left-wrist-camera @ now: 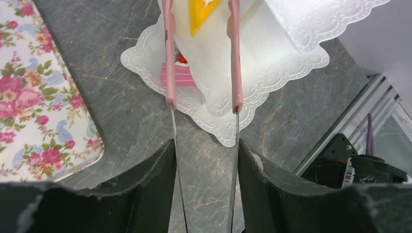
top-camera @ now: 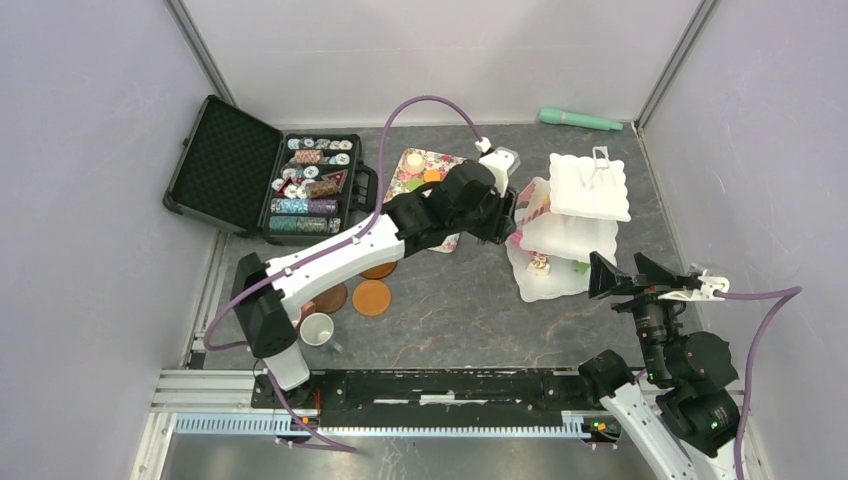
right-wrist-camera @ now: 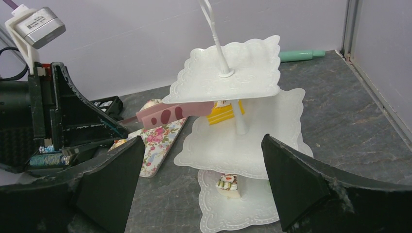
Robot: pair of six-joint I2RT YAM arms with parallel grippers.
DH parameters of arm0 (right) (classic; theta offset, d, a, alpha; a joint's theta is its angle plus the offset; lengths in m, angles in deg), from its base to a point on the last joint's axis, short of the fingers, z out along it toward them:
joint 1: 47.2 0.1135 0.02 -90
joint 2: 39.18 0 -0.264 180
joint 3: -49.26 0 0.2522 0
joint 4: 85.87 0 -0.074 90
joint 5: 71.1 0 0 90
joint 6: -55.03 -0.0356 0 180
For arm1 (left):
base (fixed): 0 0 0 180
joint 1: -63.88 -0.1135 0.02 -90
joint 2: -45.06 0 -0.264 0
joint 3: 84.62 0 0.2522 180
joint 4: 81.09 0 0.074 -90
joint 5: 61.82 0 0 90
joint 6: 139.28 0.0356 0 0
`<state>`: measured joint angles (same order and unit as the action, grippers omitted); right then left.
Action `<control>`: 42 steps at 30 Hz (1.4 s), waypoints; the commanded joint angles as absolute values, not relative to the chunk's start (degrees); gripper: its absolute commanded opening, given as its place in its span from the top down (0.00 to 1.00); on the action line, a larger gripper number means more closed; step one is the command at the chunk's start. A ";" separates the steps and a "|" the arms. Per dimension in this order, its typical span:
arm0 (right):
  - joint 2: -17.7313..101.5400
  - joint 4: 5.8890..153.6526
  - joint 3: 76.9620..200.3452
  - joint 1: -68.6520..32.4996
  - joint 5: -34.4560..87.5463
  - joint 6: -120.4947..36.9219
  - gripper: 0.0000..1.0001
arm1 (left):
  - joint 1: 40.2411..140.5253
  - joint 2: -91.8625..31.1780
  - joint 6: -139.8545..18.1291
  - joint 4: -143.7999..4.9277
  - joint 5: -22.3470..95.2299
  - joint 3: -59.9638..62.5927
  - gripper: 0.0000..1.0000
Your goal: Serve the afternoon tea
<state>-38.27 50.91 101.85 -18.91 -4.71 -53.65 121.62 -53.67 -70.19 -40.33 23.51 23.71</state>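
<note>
The white three-tier stand [top-camera: 588, 190] stands at the right. My left gripper [top-camera: 505, 215] is shut on pink tongs [top-camera: 533, 210] that reach in over its middle tier. In the left wrist view my gripper [left-wrist-camera: 205, 145] grips the tongs [left-wrist-camera: 168, 58], whose tips flank a yellow wedge pastry [left-wrist-camera: 201, 9]. I cannot tell whether the wedge rests on the tier. A pink cake [left-wrist-camera: 177, 75] lies on the bottom tier. In the right wrist view my right gripper [right-wrist-camera: 201, 179] is open and empty, facing the stand [right-wrist-camera: 228, 68], with the yellow pastry [right-wrist-camera: 221, 116] on the middle tier and a white pastry [right-wrist-camera: 228, 184] on the bottom one.
Three brown saucers [top-camera: 372, 297] and a white mug [top-camera: 318, 328] sit near the left arm's base. The floral tray [top-camera: 425, 170] holds an orange pastry [top-camera: 432, 175]. An open black case of poker chips [top-camera: 300, 185] is at back left, and a green roller [top-camera: 580, 119] by the back wall.
</note>
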 commanded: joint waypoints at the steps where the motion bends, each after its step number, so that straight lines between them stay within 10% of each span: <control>1: -38.60 51.88 103.41 -18.77 -4.79 -53.57 0.02 | 121.72 -48.04 -66.26 -40.65 20.13 20.45 0.46; 28: -38.31 54.64 100.08 -18.73 -2.61 -53.95 0.02 | 112.59 -23.05 -70.64 -32.80 3.00 -5.71 0.49; 42: -40.00 52.89 100.23 -18.68 -3.22 -54.20 0.02 | 104.78 -29.45 -73.97 -33.48 3.22 -9.48 0.46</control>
<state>-38.51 52.44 99.33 -18.91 -3.14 -54.26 106.78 -25.63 -70.82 -31.52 2.77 -10.72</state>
